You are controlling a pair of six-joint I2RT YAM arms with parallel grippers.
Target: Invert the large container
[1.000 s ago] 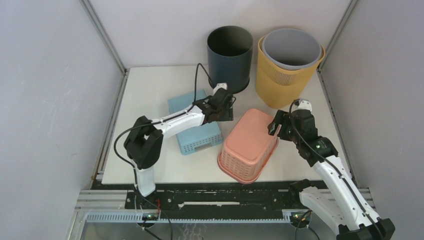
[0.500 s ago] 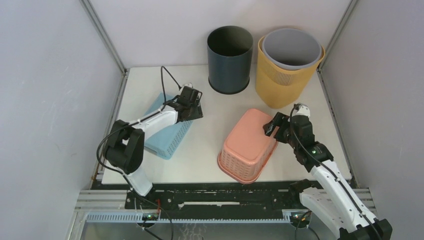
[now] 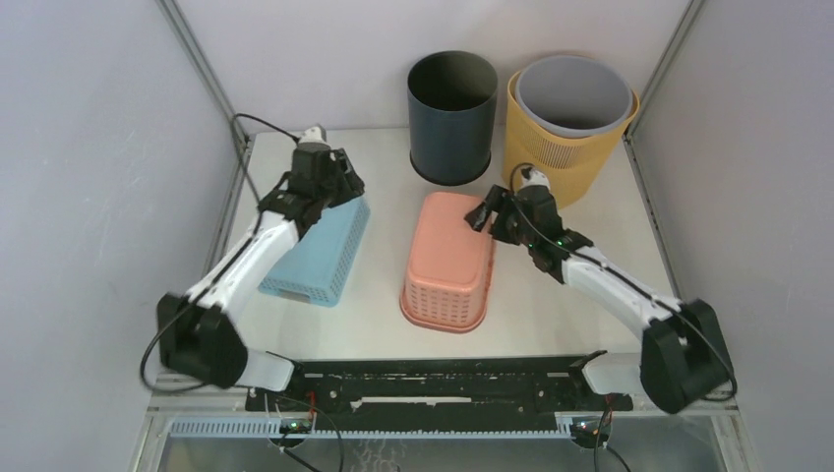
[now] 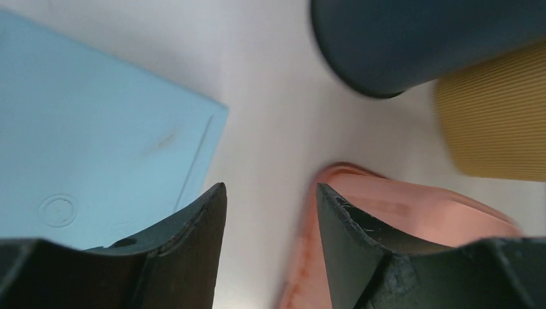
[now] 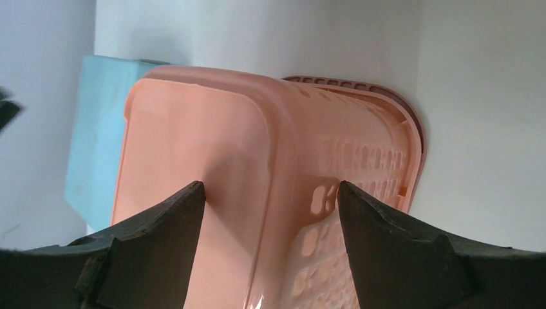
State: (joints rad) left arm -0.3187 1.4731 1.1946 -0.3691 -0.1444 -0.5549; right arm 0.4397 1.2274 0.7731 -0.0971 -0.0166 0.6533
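A pink basket [image 3: 447,261] lies bottom up in the middle of the table, lengthwise to me. A light blue basket [image 3: 320,251] lies bottom up at the left, tilted. My right gripper [image 3: 486,214] is open, its jaws astride the pink basket's far right bottom edge [image 5: 193,141]; the gripper [image 5: 270,193] holds nothing. My left gripper [image 3: 346,187] is open and empty above the blue basket's far right corner. In the left wrist view the gripper [image 4: 270,199] hangs over bare table between the blue basket [image 4: 96,141] and the pink basket [image 4: 412,212].
A dark round bin [image 3: 452,113] stands upright at the back centre. A yellow ribbed bin [image 3: 556,162] with a grey bin [image 3: 573,93] nested in it stands upright at the back right. Grey walls close the table's sides.
The pink basket has slid left and turned lengthwise with my right gripper. The blue basket has moved left and turned. My left gripper has swung from the centre to the left.
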